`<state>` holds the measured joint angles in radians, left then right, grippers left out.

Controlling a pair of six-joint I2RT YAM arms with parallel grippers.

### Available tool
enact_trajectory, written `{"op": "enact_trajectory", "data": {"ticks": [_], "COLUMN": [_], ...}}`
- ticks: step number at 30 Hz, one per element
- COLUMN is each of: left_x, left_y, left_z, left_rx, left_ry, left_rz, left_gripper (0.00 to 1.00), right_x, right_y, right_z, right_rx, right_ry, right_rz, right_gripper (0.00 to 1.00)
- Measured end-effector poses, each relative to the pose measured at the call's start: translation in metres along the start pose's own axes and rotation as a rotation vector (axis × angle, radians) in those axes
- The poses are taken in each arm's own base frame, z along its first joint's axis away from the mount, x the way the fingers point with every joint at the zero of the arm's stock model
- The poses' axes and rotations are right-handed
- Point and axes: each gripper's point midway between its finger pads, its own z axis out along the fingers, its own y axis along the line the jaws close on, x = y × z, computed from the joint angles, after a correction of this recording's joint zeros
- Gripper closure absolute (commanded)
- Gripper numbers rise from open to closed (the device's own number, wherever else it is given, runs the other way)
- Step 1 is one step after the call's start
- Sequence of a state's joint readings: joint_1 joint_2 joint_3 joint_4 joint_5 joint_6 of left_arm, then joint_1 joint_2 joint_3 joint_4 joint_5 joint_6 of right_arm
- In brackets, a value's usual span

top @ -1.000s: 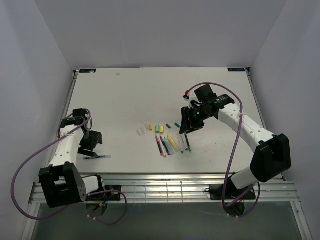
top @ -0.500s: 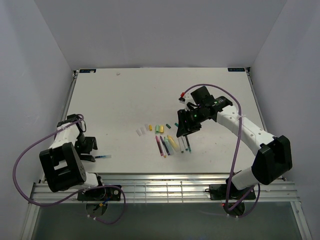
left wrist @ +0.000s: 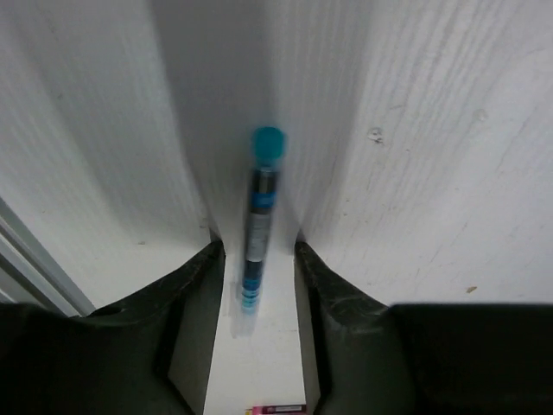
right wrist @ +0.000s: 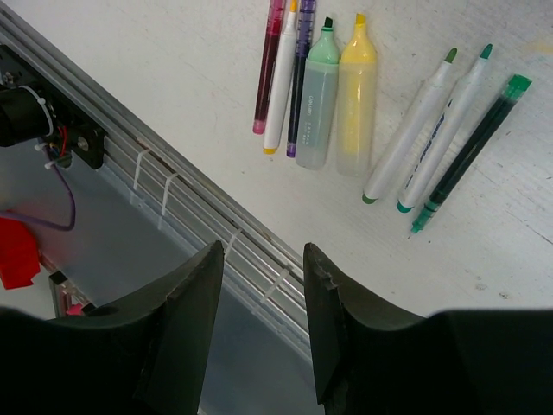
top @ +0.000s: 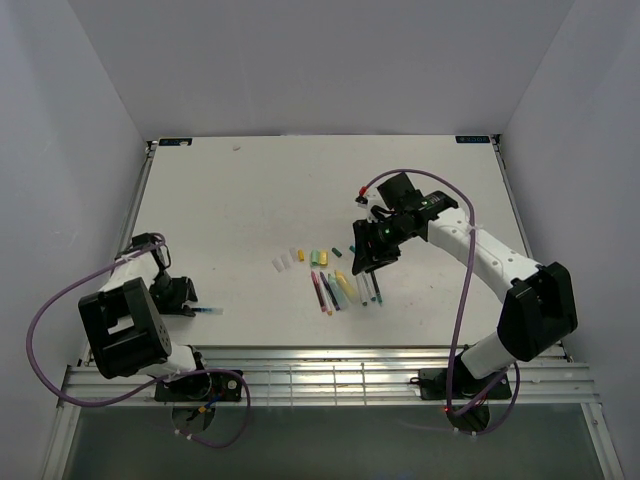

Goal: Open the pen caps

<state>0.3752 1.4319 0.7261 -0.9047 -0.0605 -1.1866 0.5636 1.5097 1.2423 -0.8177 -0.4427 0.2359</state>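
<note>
A blue pen (left wrist: 257, 225) lies on the white table between the open fingers of my left gripper (left wrist: 255, 259), untouched. Its far end is a round teal piece (left wrist: 268, 143) and its near end looks clear. In the top view the pen (top: 205, 313) lies just right of the left gripper (top: 176, 297). My right gripper (right wrist: 263, 285) is open and empty, hovering over the row of uncapped pens (right wrist: 298, 73); in the top view it (top: 362, 262) hangs above that row (top: 345, 288). Several loose caps (top: 313, 257), pale, yellow, green and teal, lie behind the row.
The row holds thin pink, yellow and purple pens, a green highlighter (right wrist: 320, 95), a yellow highlighter (right wrist: 356, 95), two white markers (right wrist: 415, 138) and a dark green pen (right wrist: 471, 151). The table's metal front rail (right wrist: 207, 216) runs below the right gripper.
The left gripper has come down low by the blue pen. The right gripper has moved slightly left and nearer, over the pen row.
</note>
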Motion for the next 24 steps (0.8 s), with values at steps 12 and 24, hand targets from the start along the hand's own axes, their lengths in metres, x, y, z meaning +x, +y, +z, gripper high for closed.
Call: {"op": "enact_trajectory", "data": {"ticks": [12, 24], "left_x": [0.001, 0.140], "left_y": [-0.014, -0.143], "left_z": [0.001, -0.073], "left_rx": [0.040, 0.627], "left_ry": [0.053, 0.262], "left_rz": [0.119, 0.743], "left_gripper": [1.00, 1.00], "right_x": [-0.026, -0.053], "right_y": [0.007, 0.049], "right_z": [0.002, 0.009], "right_rx": [0.034, -0.045], "right_ry": [-0.037, -0.051], "right_rz": [0.033, 0.028], "right_gripper": [0.52, 0.51]}}
